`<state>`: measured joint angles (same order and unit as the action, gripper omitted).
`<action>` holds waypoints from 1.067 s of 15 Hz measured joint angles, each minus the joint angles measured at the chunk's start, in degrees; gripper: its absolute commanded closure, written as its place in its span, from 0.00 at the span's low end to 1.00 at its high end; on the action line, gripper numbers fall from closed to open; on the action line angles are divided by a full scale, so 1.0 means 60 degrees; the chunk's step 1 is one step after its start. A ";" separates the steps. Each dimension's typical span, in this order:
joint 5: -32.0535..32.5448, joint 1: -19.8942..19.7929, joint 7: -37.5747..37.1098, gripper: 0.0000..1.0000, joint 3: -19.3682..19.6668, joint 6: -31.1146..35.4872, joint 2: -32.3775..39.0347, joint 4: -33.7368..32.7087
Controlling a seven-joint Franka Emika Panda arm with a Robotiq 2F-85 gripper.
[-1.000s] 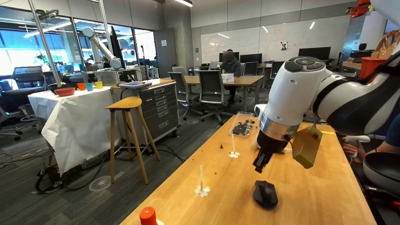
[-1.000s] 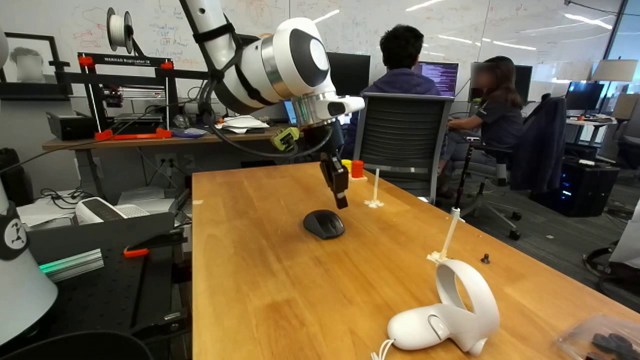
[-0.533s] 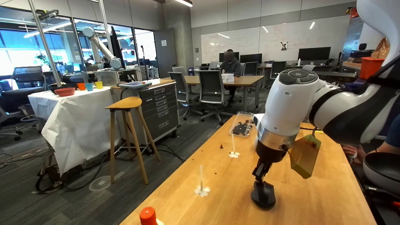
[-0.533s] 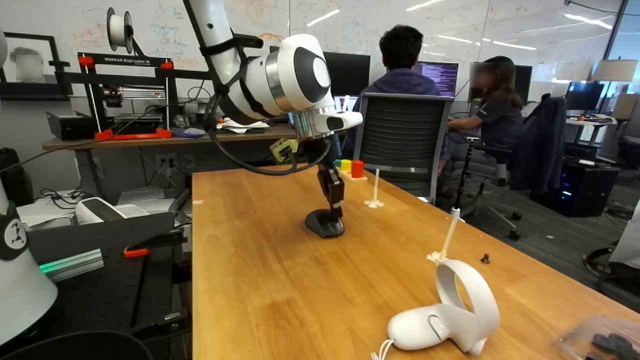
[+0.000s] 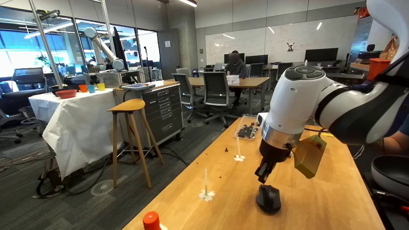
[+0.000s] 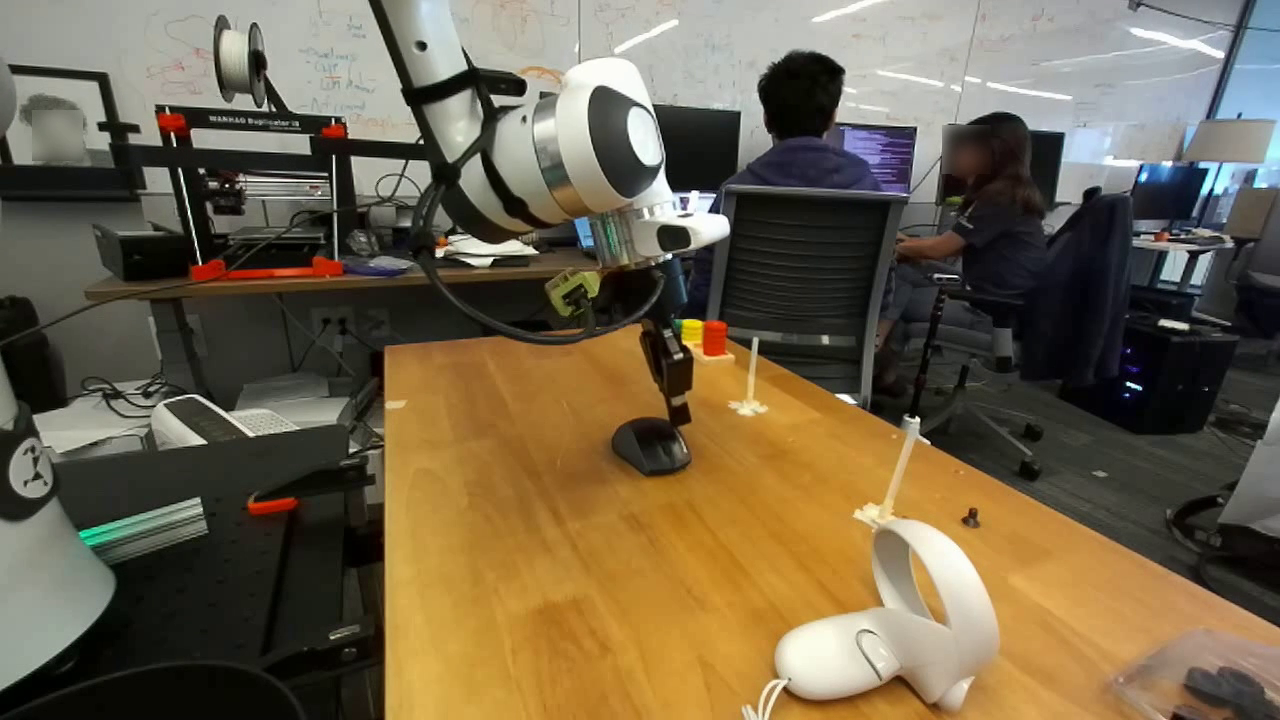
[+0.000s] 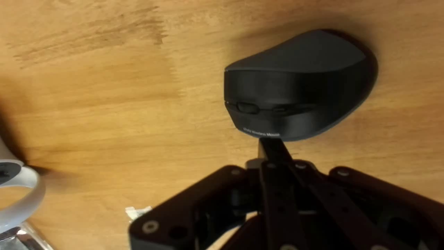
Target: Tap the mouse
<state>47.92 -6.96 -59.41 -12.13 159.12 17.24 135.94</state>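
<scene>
The black mouse point(image 5: 269, 201) sits on the wooden table in both exterior views point(image 6: 648, 447). In the wrist view the mouse point(image 7: 298, 86) lies just beyond the fingertips, with its scroll wheel and side lettering showing. My gripper point(image 5: 262, 180) points down, tilted, a little above the mouse's edge in an exterior view. It also shows close over the mouse's far edge in an exterior view point(image 6: 680, 415). In the wrist view the fingertips point(image 7: 272, 140) are together with nothing between them. They overlap the mouse's lower edge in the picture; a small gap shows in an exterior view.
A white controller with a ring point(image 6: 890, 640) lies on the table. Thin white sticks point(image 5: 205, 182) point(image 6: 900, 465) stand taped to the table. A clear box of dark parts point(image 5: 247, 127) and an orange-red cap point(image 5: 151, 220) are also on it. A small dark screw point(image 6: 971, 517) lies near the edge.
My gripper came down from above until it met the mouse half a second ago. It has since risen a little off it. The mouse has shifted very slightly.
</scene>
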 measured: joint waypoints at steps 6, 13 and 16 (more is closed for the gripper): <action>-0.4099 0.0282 0.3375 1.00 0.0077 -0.0252 -0.1092 0.0194; -0.7225 0.0922 0.6690 0.99 0.0514 -0.3388 -0.3205 -0.0121; -0.7229 0.1031 0.7177 0.98 0.0679 -0.4712 -0.4094 -0.0438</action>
<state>4.55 -0.78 -16.35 -8.06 130.85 -7.33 133.31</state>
